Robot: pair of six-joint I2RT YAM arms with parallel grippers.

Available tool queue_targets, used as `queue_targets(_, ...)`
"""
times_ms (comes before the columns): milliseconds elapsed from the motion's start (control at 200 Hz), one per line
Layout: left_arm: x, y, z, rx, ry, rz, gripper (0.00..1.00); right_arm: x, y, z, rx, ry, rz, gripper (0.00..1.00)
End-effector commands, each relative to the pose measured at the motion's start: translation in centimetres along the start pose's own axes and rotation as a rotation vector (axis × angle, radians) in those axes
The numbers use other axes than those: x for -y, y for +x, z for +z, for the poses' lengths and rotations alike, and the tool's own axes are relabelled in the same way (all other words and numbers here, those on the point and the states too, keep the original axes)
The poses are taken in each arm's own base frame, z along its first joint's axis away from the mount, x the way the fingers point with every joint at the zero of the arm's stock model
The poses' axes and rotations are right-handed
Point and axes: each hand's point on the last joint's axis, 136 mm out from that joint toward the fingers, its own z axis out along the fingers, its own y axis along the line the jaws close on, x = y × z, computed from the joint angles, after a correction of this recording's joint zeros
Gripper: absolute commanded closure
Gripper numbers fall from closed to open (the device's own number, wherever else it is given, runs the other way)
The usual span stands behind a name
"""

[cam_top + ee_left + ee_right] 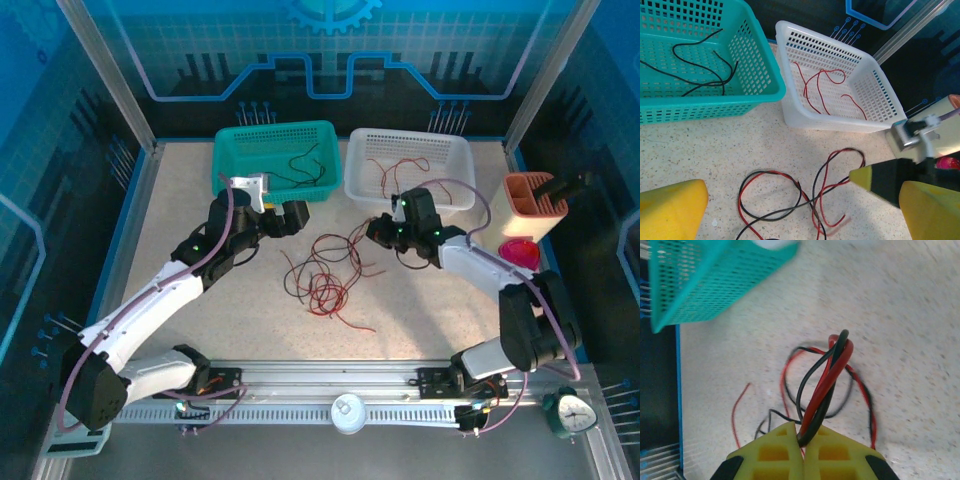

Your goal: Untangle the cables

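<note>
Cables [322, 275] lying tangled mid-table [170, 200]; teal basket [220, 160] and white basket [462, 170] sitting side by side along far edge.

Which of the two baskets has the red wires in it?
The white basket, to the right of the teal basket. It holds red wires, while the teal one holds black wires.

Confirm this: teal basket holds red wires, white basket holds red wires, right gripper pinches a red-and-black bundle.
Wrong on one count: the teal basket holds black wires, clear in the left wrist view. The white basket does hold red wires, and the right gripper pinches a red-and-black bundle.
</note>
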Motion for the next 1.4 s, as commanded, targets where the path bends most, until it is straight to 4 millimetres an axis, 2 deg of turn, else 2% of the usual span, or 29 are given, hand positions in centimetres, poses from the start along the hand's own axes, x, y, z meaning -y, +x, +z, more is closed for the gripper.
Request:
queue_targets(0,1.7,-1.0,-0.4,0.023,0.06,-0.026,0.01,-3.5,-0.6,-2.3,0.015,-0.037,-0.168,1.0)
queue_targets(105,1.8,-1.2,-0.4,0.032,0.065,-0.045,0.01,-6.4,-1.3,-3.8,0.055,-0.101,-0.3,1.0)
queue_targets(255,2.2,-1.9,-0.5,0.053,0.081,-0.077,0.01,-9.7,-2.3,-5.9,0.102,-0.19,-0.423,1.0)
queue_targets(440,3.1,-3.0,-0.9,0.079,0.115,-0.101,0.01,-13.8,-3.3,-8.9,0.191,-0.317,-0.522,1.0)
queue_targets(550,3.4,-3.3,-1.1,0.086,0.121,-0.098,0.01,-15.5,-3.4,-10.4,0.234,-0.394,-0.558,1.0)
queue_targets(635,3.4,-3.3,-1.1,0.087,0.12,-0.093,0.01,-16.2,-3.2,-11.2,0.269,-0.444,-0.576,1.0)
queue_targets(750,3.2,-3.0,-1.0,0.079,0.117,-0.09,0.01,-16.0,-3.3,-11.3,0.287,-0.438,-0.569,1.0)
queue_targets(915,3.0,-2.7,-0.8,0.07,0.111,-0.089,0.01,-16.8,-3.9,-12.5,0.331,-0.454,-0.574,1.0)
queue_targets(1215,3.7,-3.2,-1.1,0.067,0.134,-0.088,0.01,-20.3,-6.3,-16.6,0.407,-0.554,-0.54,1.0)
queue_targets(1395,3.9,-3.3,-1.2,0.066,0.134,-0.081,0.01,-22.2,-7.3,-19.9,0.463,-0.644,-0.504,1.0)
